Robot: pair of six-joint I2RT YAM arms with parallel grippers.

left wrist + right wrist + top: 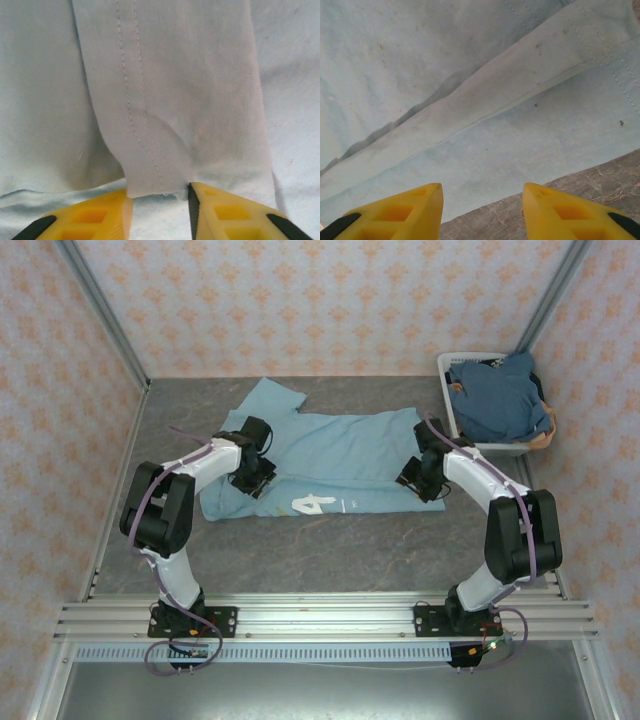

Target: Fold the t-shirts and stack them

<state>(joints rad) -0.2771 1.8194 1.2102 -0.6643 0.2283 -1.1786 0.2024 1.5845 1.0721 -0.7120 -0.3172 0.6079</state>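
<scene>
1. Both end effectors sit low over the light blue t-shirt (340, 455), which lies spread flat in the middle of the table (330, 550), its white lettering toward the near edge.
2. Left end effector (160, 194): closing on a stitched fold of the shirt's hem, which lies at the very fingertips.
3. Right end effector (482, 195): jaws apart with nothing between them, poised over the shirt's near edge where cloth meets table.
4. Likely trouble: the left pinch may turn out shallow, so the hem could slide out once lifted.
5. Neither side is gripped yet; with only 1 gripped, a lift would probably drag the cloth askew and crease the fold.
6. Farther back, a white laundry basket (445, 380) stands in the far right corner, with darker slate-blue t-shirts (500, 400) heaped over its rim.
7. It stands close to the spread shirt's right edge, but it should not hinder folding; nearer walls hem in the arms on either side.
</scene>
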